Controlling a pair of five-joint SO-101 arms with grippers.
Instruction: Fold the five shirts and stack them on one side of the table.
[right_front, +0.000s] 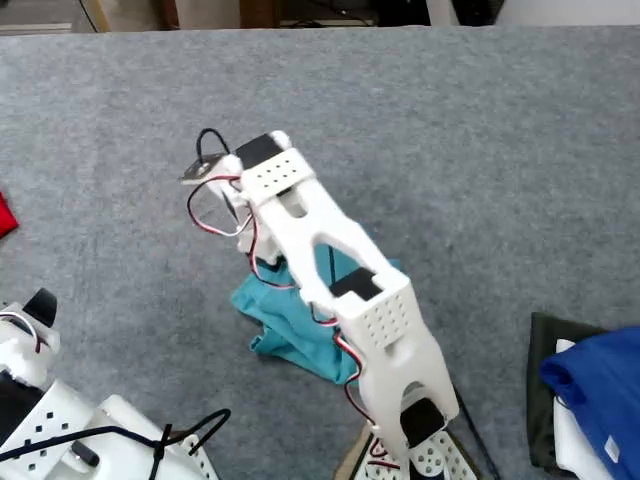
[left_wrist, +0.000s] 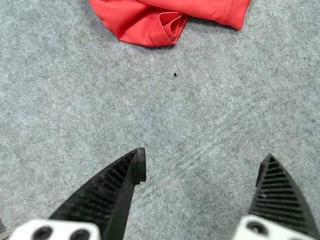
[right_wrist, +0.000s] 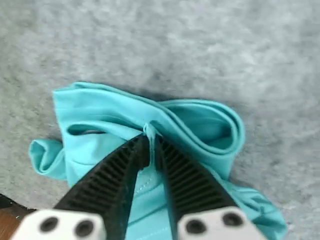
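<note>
A crumpled teal shirt (right_front: 290, 325) lies on the grey table mat (right_front: 480, 150) near the front middle, partly under my white right arm (right_front: 320, 240). My right gripper (right_wrist: 150, 146) is shut on a raised fold of the teal shirt (right_wrist: 200, 120). A bunched red shirt (left_wrist: 165, 17) lies on the mat ahead of my left gripper (left_wrist: 206, 167), which is open above bare mat with nothing between its fingers. The red shirt (right_front: 5, 215) peeks in at the table's left edge. At the right edge a blue shirt (right_front: 600, 385) rests on a white one (right_front: 575, 435) and a dark one (right_front: 545, 340).
My left arm's white body (right_front: 50, 410) and its cables fill the front left corner. The right arm's base (right_front: 410, 445) stands at the front edge. The back half of the mat is open grey surface.
</note>
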